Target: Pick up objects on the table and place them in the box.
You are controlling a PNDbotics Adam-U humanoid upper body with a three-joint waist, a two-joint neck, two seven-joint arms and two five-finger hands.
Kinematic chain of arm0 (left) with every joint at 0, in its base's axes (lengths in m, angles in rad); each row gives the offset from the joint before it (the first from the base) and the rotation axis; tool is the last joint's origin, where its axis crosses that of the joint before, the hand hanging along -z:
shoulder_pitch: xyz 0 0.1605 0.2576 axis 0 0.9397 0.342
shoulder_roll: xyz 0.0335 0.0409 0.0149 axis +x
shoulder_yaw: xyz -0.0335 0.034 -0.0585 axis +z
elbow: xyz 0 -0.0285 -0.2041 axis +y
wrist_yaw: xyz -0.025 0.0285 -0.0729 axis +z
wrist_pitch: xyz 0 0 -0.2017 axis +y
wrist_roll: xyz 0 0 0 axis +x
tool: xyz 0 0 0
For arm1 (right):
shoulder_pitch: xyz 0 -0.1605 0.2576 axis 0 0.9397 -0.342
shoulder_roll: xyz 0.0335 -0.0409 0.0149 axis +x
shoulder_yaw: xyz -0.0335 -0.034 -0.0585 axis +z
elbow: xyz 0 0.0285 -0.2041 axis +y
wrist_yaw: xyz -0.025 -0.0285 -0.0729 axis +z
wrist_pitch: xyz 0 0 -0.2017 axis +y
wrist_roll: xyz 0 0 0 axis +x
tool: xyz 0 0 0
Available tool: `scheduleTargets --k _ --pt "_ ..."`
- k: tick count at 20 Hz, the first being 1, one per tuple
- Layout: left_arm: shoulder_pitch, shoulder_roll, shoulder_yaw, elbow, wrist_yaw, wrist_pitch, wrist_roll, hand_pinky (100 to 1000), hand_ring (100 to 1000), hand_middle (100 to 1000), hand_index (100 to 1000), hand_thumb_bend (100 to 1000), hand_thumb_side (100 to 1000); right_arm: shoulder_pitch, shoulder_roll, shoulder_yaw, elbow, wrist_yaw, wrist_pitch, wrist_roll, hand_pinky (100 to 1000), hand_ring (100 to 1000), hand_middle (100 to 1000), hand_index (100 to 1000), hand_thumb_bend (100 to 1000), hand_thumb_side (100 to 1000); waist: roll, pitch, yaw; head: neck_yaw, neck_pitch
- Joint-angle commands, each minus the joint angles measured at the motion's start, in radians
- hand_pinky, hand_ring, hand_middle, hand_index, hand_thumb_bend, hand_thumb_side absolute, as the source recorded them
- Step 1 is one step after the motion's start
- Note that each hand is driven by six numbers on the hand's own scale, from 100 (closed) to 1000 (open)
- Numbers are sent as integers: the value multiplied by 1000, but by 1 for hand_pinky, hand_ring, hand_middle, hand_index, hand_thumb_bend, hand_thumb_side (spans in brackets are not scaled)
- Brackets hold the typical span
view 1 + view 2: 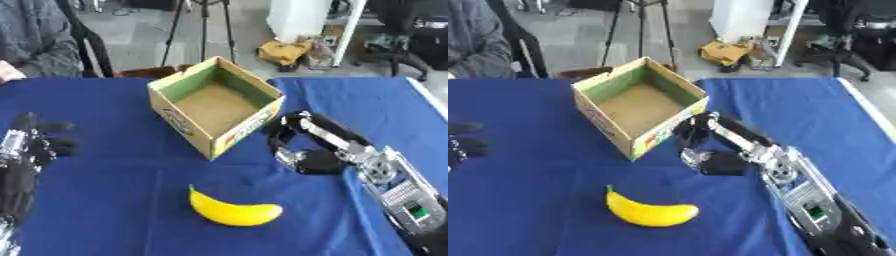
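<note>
A yellow banana lies on the blue tablecloth near the front, below the box. The open cardboard box stands at the table's middle with nothing visible inside. My right hand hovers just right of the box's near corner, above and right of the banana, its fingers curled with nothing in them. My left hand hovers at the left edge, fingers relaxed and pointing sideways, well away from the banana.
The blue tablecloth covers the whole table. A person in a grey sleeve sits at the far left edge. A tripod and clutter stand on the floor beyond the table.
</note>
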State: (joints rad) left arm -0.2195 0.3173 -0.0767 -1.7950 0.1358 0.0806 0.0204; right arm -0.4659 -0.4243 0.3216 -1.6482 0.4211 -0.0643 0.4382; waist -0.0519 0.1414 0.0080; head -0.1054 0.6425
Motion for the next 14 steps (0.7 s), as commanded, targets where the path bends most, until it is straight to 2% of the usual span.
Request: scheduleTargets --k 1,6,14 --pt "-8 15 -1 -13 3 -1 -3 691 657 711 694 289 1000 -25 2 20 29 44 -22 27 648 623 647 803 100 735 2 -13 2 -5 7" --pt "-9 15 -2 -13 4 -1 -5 691 657 712 694 289 1000 -40 23 40 68 121 -60 41 654 638 668 812 100 734 1 -16 4 -9 5" --pt "-9 15 -2 -13 5 -1 -6 693 657 712 694 289 1000 -50 49 47 98 293 -104 27 670 680 709 829 100 742 3 -19 4 -13 4"
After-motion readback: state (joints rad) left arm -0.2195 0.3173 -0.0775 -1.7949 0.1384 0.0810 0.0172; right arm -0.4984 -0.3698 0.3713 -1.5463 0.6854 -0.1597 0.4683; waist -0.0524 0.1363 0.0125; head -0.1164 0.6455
